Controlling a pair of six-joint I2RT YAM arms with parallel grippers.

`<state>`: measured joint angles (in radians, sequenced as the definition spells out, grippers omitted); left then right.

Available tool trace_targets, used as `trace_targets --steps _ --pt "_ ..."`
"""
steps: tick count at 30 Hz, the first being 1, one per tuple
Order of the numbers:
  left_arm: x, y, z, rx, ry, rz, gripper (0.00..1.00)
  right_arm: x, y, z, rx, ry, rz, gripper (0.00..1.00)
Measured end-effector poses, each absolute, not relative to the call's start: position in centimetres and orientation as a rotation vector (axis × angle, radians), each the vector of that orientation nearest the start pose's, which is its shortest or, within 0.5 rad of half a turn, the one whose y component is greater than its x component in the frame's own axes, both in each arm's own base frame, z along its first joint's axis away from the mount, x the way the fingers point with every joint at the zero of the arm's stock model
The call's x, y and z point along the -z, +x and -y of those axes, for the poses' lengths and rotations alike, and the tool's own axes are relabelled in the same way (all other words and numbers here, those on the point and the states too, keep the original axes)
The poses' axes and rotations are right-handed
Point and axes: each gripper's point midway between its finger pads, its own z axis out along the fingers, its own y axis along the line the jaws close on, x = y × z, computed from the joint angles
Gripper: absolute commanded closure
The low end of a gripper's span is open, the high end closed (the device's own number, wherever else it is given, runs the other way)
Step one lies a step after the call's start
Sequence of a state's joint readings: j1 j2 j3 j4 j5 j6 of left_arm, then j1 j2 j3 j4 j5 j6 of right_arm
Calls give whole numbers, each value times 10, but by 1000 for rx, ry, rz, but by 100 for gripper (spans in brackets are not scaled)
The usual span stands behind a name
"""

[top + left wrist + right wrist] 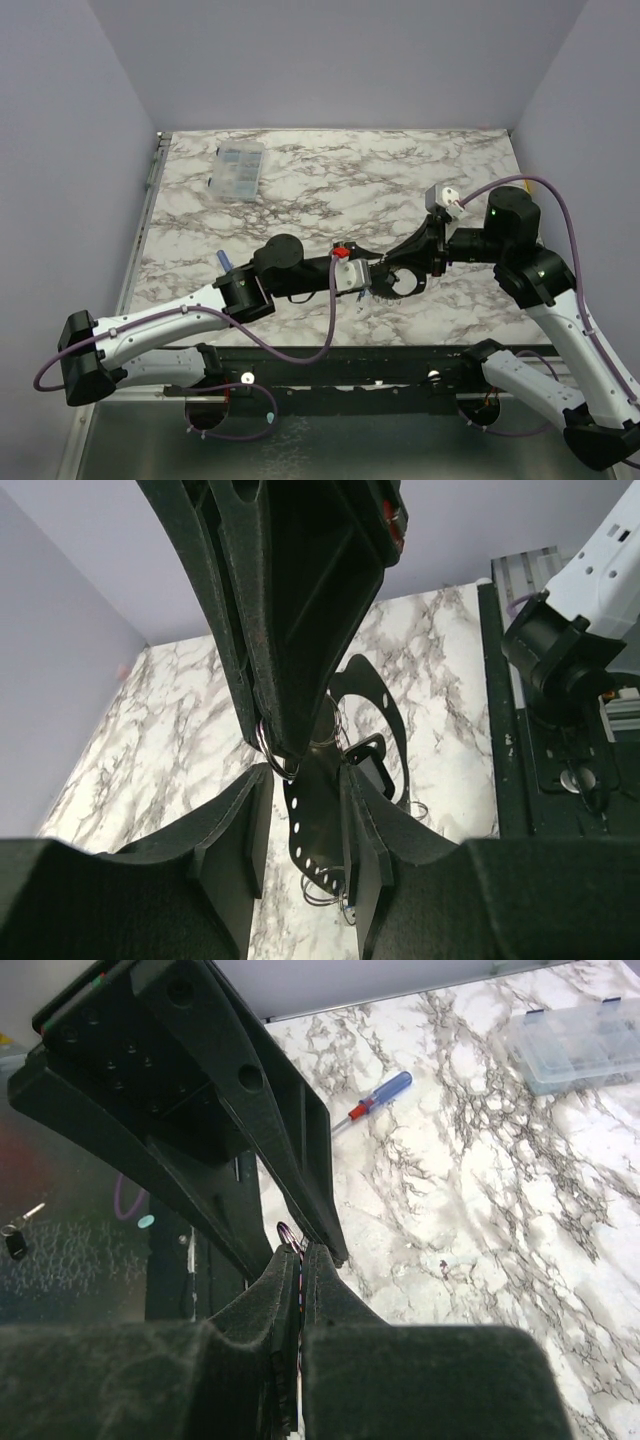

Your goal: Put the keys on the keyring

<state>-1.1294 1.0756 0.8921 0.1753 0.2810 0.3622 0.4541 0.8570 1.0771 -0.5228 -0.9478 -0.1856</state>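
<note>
While a clear box [240, 168] sits near the tabletop's far left corner and a blue-handled screwdriver [222, 260] lies by its left edge, both arms meet toward the near edge, just right of middle. The left claw [305, 810] has its jaws apart and grips nothing I can make out. Just beside it, the right claw [300, 1255] is pinched tight on a thin metal loop, seemingly the keyring [272, 760]. Small wire loops, perhaps carrying one of the keys [343, 908], hang above the tabletop. Each key is likely light, stiff and slippery, so it is best nipped by its plastic head, leaving the hole free.
</note>
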Motion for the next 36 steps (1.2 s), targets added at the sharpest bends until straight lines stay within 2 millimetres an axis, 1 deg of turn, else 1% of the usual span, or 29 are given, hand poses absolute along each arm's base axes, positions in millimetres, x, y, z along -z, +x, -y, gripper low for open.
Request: trace_targets --steps 7,10,21,23,25,26,27,28,32,33,35,36 --pt "-307 148 375 765 1284 -1065 67 -330 152 -228 -1050 -1180 -1463 99" --pt "-307 151 377 759 1287 -1069 69 -329 153 -228 -1042 -1180 -1465 100" --pt "-306 151 376 748 1311 -1085 73 -324 155 -231 -1017 -1192 -1479 99" --pt "-303 151 377 747 1319 -1094 78 -321 156 -232 -1008 -1195 -1489 99" --pt "-299 152 377 742 1327 -1103 86 -318 157 -232 -1000 -1198 -1503 99" --pt "-297 153 377 738 1331 -1112 90 -317 157 -232 -997 -1199 -1510 99" --pt "-296 153 377 733 1334 -1113 98 -315 156 -231 -997 -1201 -1517 99" --pt "-295 154 377 731 1336 -1116 100 -314 156 -231 -994 -1201 -1523 99" --pt "-291 155 378 718 1352 -1117 100 -312 157 -230 -986 -1203 -1531 99" --pt "-291 155 378 714 1354 -1114 100 -312 157 -230 -985 -1201 -1531 93" --pt "-292 156 378 709 1357 -1106 100 -313 156 -229 -981 -1198 -1530 70" --pt "-292 156 378 703 1358 -1098 100 -314 156 -229 -981 -1192 -1532 56"
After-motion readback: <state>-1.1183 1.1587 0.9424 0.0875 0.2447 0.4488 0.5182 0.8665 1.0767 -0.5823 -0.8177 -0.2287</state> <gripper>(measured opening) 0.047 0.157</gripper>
